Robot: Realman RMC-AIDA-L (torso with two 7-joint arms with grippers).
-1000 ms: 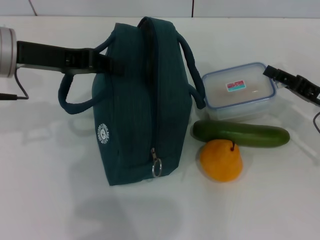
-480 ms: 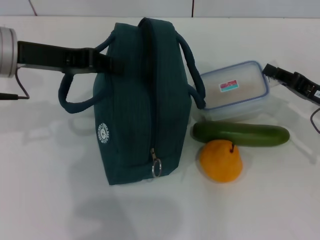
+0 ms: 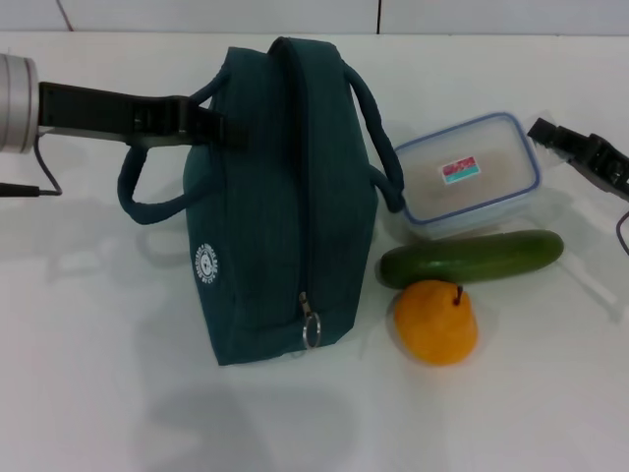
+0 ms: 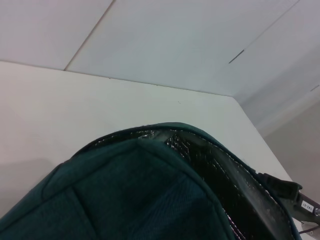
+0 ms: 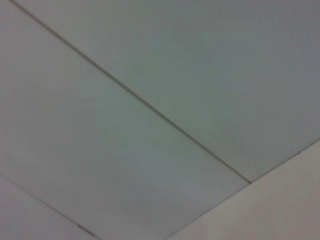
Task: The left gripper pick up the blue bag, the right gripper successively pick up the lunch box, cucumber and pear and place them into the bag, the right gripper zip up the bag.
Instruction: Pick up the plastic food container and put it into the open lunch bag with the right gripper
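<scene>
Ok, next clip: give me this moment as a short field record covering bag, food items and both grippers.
bag: blue bag upright on the table, top unzipped, foil lining visible
left gripper: left gripper at the bag's upper left side
lunch box: lunch box tilted, outside the bag
right gripper: right gripper beside the box's right end
cucumber: cucumber on the table
pear: pear on the table

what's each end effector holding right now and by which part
The left end effector grips the blue bag at its upper left edge, beside the handle. The right end effector sits beside the lunch box; contact unclear.
</scene>
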